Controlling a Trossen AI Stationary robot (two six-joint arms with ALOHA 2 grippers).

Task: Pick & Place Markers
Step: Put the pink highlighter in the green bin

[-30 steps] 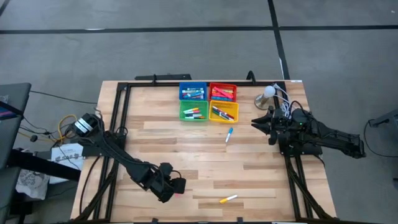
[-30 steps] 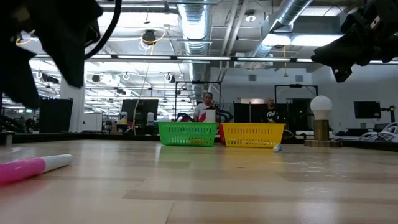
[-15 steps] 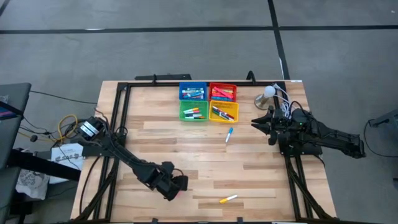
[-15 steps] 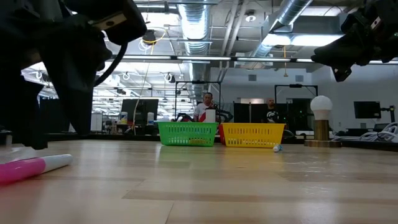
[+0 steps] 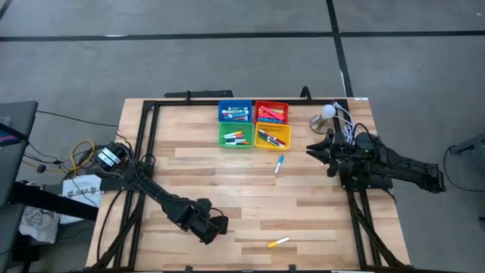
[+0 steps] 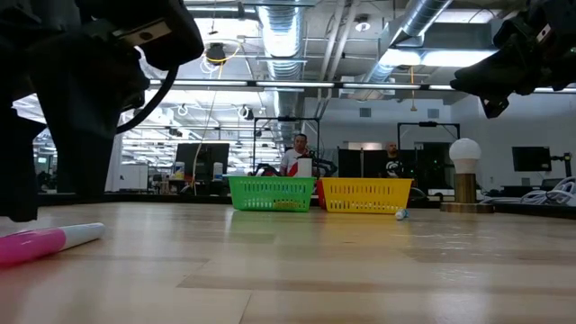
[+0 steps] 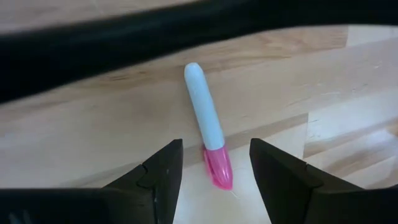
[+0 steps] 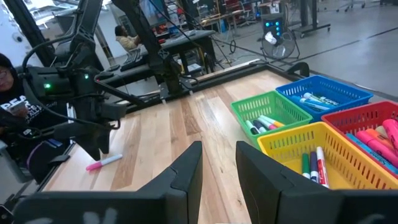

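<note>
The left end effector (image 7: 211,165) hangs low over the near part of the tabletop (image 5: 189,171). Its two fingers stand open on either side of a pink marker (image 7: 208,124) with a white barrel. The marker lies flat on the wood and is not gripped.

Close by lies a yellow marker (image 5: 278,243). Farther in lies a blue marker (image 5: 279,164).

At the far edge sit four small trays: green (image 5: 236,138), yellow (image 5: 273,139), blue (image 5: 235,112) and red (image 5: 271,112). More markers lie inside them.

The right end effector (image 8: 217,165) waits up high at the right side. Its fingers stand a little apart and hold nothing.
</note>
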